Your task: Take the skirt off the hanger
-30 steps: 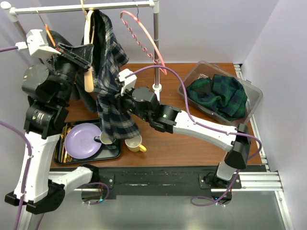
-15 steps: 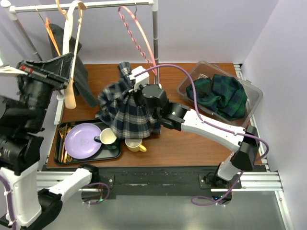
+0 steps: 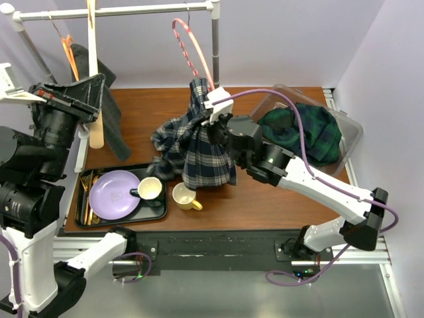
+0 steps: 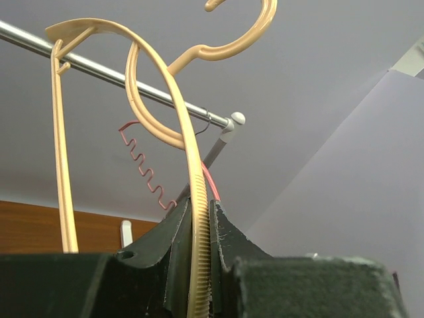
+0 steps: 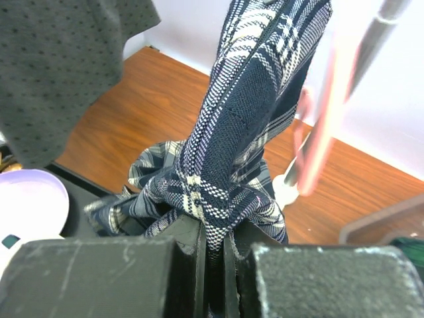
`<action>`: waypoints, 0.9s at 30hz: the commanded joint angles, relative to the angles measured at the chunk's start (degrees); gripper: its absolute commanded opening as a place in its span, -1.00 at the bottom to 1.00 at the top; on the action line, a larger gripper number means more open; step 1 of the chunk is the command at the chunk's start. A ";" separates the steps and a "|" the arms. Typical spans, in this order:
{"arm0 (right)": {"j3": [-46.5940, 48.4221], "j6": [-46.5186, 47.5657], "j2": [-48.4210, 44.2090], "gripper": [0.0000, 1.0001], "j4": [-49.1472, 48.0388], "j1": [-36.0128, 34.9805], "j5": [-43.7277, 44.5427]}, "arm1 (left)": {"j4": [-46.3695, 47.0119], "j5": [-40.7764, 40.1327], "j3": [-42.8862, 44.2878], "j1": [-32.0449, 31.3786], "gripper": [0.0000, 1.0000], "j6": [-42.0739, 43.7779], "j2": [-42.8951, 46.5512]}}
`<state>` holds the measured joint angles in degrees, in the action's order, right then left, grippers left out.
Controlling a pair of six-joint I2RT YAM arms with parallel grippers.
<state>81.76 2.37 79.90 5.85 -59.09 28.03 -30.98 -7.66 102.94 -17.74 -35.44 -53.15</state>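
The skirt (image 3: pixel 199 149), navy and white plaid, hangs bunched from my right gripper (image 3: pixel 211 119) above the wooden table, its lower folds touching the tabletop. In the right wrist view the gripper (image 5: pixel 213 235) is shut on a twisted fold of the skirt (image 5: pixel 258 99). The tan plastic hanger (image 3: pixel 93 59) stands bare at the far left, up by the rail (image 3: pixel 132 9). My left gripper (image 3: pixel 93 93) is shut on its ribbed arm. From the left wrist, the hanger (image 4: pixel 179 119) runs up between the jaws of the gripper (image 4: pixel 199 215), its hook above the rail.
A pink hanger (image 3: pixel 192 50) and an orange one (image 3: pixel 66 46) hang on the rail, with a dark grey garment (image 3: pixel 109 116) below. A black tray (image 3: pixel 159 212) holds a purple plate (image 3: pixel 112 194) and a cup (image 3: pixel 150 189). A yellow mug (image 3: pixel 183 197) stands beside it. A clear bin (image 3: pixel 351 139) of green plaid clothes sits right.
The skirt came off the tan hanger and my right gripper carried it to the right. My left arm drew the bare hanger to the left.
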 commanded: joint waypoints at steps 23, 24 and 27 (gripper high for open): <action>-7.49 -1.49 -19.96 -1.00 7.25 -0.06 7.39 | 1.00 2.21 2.09 0.25 -1.00 -0.60 1.73; -7.75 -1.41 -20.13 -1.00 6.90 -0.06 7.13 | 3.45 2.21 1.83 0.25 -1.00 -0.25 2.51; -8.01 -1.41 -20.13 -1.00 6.46 -0.15 5.99 | 8.28 1.86 -0.98 0.25 -1.00 0.63 4.44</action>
<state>73.80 1.02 60.95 17.67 -59.09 33.91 -32.23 -4.93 102.74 -17.74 -37.17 -51.42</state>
